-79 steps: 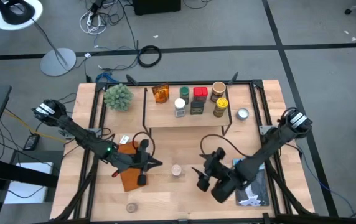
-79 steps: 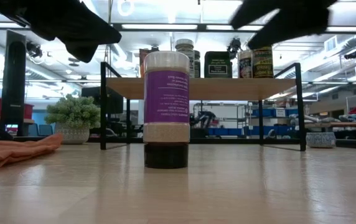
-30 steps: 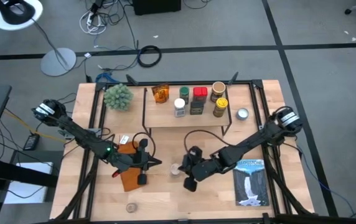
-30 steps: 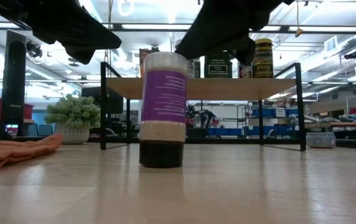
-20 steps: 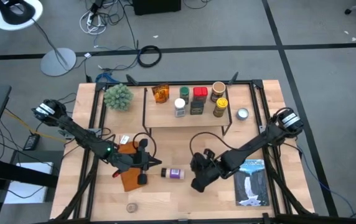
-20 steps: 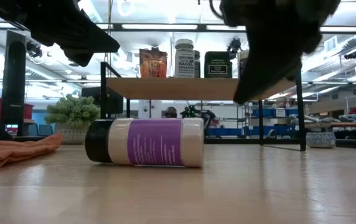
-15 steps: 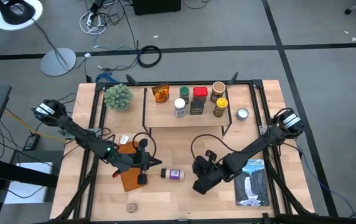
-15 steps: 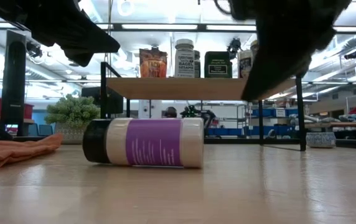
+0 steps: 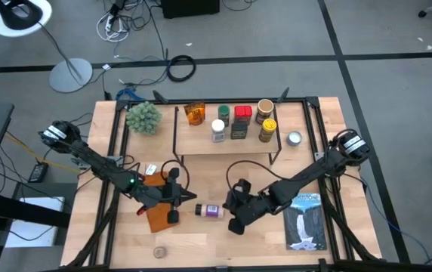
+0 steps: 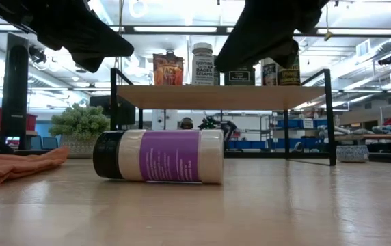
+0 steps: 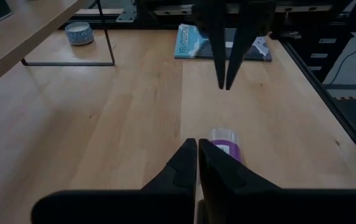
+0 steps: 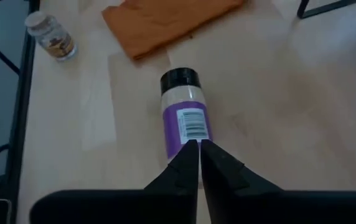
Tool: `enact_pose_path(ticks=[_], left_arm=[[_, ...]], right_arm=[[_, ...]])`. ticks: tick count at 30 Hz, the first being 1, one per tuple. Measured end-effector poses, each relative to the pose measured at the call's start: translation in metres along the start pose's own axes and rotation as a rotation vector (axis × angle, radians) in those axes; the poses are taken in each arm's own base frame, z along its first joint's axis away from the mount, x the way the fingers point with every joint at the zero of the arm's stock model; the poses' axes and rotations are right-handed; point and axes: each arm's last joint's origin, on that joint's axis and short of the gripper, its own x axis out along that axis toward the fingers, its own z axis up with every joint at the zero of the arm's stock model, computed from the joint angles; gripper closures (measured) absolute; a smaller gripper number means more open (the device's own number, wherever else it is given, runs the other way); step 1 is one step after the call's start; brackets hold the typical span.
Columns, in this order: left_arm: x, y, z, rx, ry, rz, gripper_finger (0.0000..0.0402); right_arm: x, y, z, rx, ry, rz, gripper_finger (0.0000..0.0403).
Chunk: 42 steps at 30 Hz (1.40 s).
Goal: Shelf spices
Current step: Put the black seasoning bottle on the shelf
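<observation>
Seeing purple-label jar (image 9: 210,211) lying on its side on tabletop (image 9: 201,242), in front of shelf (image 9: 227,147), black cap toward orange cloth (image 9: 158,215). We are hovering right gripper (image 9: 229,214) just beside jar's base, fingers together, gripping nothing. We are holding left gripper (image 9: 188,199) near jar's cap, fingers together, empty. Other spices (image 9: 239,121) standing on shelf.

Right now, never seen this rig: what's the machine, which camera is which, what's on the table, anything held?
Two dark robot arms work at a wooden table. One camera looks down from above, one sits at tabletop height, one rides on each wrist. The shelf carries several spice jars. A purple-labelled jar lies on its side on the table, beside an orange cloth and a book. The right hand, shut, sits just beside that jar, holding nothing. The left hand, shut and empty, waits over the cloth.
</observation>
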Motion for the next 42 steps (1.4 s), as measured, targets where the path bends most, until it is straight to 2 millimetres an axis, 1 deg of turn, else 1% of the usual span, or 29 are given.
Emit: enact_pose_path(ticks=[4,7,12,18,20,22,26,30,33,36,39,42], left_arm=[[0.0,0.0,0.0,-0.028,0.0,0.0,0.0368],[0.0,0.0,0.0,-0.046,0.003,-0.003,0.0337],[0.0,0.0,-0.001,-0.054,0.015,-0.009,0.0248],[0.0,0.0,-0.001,-0.037,0.02,-0.024,0.0131],[0.0,0.0,-0.001,-0.004,0.017,-0.023,0.0104],[0.0,-0.001,-0.002,-0.055,0.024,-0.041,0.0086],[0.0,-0.001,-0.009,-0.131,0.129,-0.11,0.0076],[-0.002,0.003,-0.023,-0.17,0.271,-0.076,0.0087],[0.002,0.002,-0.027,-0.191,0.302,-0.091,0.0097],[0.014,-0.002,-0.028,-0.181,0.332,-0.095,0.0104],[0.034,-0.01,-0.026,-0.123,0.369,-0.102,0.0107],[0.052,-0.017,-0.03,-0.03,0.478,-0.087,0.0108]], right_arm=[[0.002,-0.005,0.003,0.001,0.003,-0.015,0.0378],[0.003,-0.007,0.002,-0.003,0.013,-0.025,0.0373],[0.002,-0.007,-0.001,-0.009,0.031,-0.034,0.0368],[-0.003,-0.004,-0.013,0.005,0.097,-0.062,0.0366],[-0.006,-0.002,-0.019,0.006,0.131,-0.08,0.0366],[-0.01,0.0,-0.026,0.006,0.155,-0.102,0.0366],[-0.02,0.006,-0.039,0.006,0.154,-0.166,0.0364],[-0.031,0.015,-0.051,0.0,0.084,-0.226,0.0364],[-0.036,0.02,-0.056,-0.017,0.039,-0.247,0.0364],[-0.039,0.023,-0.059,-0.028,0.03,-0.244,0.0364],[-0.04,0.024,-0.059,-0.03,0.029,-0.242,0.0364],[-0.04,0.024,-0.059,-0.031,0.029,-0.243,0.0364]])
